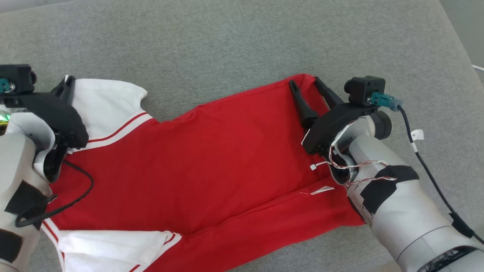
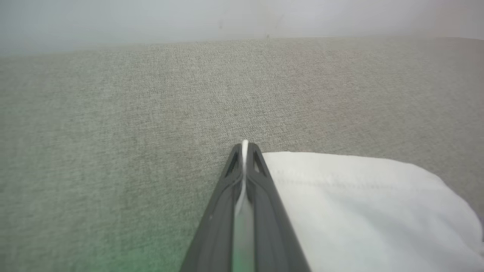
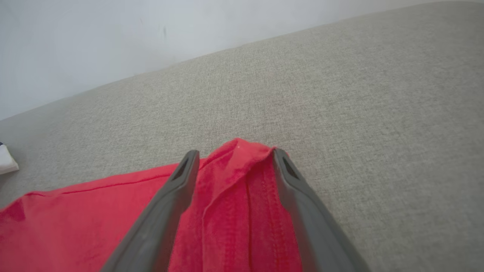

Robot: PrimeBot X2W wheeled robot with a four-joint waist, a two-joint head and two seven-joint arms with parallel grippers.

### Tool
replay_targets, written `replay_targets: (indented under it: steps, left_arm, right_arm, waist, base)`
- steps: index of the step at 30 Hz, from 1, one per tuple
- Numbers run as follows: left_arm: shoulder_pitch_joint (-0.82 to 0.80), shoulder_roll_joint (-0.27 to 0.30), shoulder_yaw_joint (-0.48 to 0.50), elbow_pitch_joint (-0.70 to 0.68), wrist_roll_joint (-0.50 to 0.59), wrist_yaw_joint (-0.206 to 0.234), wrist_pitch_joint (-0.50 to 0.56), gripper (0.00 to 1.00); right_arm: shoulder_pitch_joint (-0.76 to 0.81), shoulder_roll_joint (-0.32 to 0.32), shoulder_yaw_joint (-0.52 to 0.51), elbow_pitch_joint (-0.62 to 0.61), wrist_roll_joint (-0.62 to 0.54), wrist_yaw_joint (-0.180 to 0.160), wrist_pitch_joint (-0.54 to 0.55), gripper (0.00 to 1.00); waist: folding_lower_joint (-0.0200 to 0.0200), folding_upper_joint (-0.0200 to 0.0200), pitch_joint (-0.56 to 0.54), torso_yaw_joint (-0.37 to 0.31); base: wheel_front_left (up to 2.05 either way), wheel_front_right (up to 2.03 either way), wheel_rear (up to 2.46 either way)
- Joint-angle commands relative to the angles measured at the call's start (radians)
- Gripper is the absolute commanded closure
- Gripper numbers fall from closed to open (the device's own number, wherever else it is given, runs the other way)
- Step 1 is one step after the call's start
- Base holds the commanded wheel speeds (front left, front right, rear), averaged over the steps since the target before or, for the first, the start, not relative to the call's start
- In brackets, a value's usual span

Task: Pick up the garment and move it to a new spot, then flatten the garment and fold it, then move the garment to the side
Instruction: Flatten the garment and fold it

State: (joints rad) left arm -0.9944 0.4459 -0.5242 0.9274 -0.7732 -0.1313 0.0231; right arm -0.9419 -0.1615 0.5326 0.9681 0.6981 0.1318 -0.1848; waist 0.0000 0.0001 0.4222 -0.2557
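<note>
A red garment (image 1: 211, 151) with white sleeves and red stripes lies spread across the grey cushion (image 1: 227, 41). My left gripper (image 1: 66, 82) is at the garment's far left corner. In the left wrist view the left gripper (image 2: 245, 145) is shut, with a thin edge of the white sleeve (image 2: 359, 204) pinched between its fingers. My right gripper (image 1: 304, 81) is at the far right corner, open. In the right wrist view the right gripper (image 3: 236, 153) has its fingers either side of the bunched red hem corner (image 3: 242, 181), resting on the cloth.
The grey cushion's right edge (image 1: 463, 41) runs down the head view's upper right corner. A pale wall (image 3: 113, 37) stands behind the cushion. A black cable (image 1: 423, 158) hangs beside my right forearm. A small white label (image 1: 321, 190) lies on the red cloth.
</note>
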Motion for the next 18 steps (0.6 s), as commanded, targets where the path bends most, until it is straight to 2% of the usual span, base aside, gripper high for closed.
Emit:
replay_targets:
  steps: [1, 2, 11, 18]
  left_arm:
    - [-0.013, -0.002, -0.011, -0.005, -0.006, 0.002, -0.014, 1.00]
    - [-0.017, 0.001, -0.017, -0.008, -0.011, 0.002, -0.020, 1.00]
    - [-0.014, 0.010, -0.059, -0.025, -0.062, 0.002, -0.099, 1.00]
    - [0.044, 0.007, -0.099, -0.096, -0.095, 0.002, -0.187, 1.00]
  right_arm:
    - [-0.018, -0.007, -0.001, 0.016, 0.004, -0.002, -0.004, 0.91]
    - [-0.024, -0.007, 0.000, 0.027, 0.000, -0.002, -0.007, 1.00]
    - [-0.037, -0.030, 0.014, 0.062, 0.031, -0.002, -0.016, 1.00]
    - [0.048, -0.101, 0.074, -0.046, 0.101, -0.002, 0.016, 1.00]
  waist:
    - [0.0000, -0.0001, 0.002, 0.010]
    - [0.0000, -0.0001, 0.001, 0.013]
    - [0.0000, -0.0001, -0.054, 0.034]
    - [0.0000, -0.0001, -0.141, 0.066]
  base:
    - [0.00, 0.00, 0.00]
    - [0.00, 0.00, 0.00]
    - [0.00, 0.00, 0.00]
    - [0.00, 0.00, 0.00]
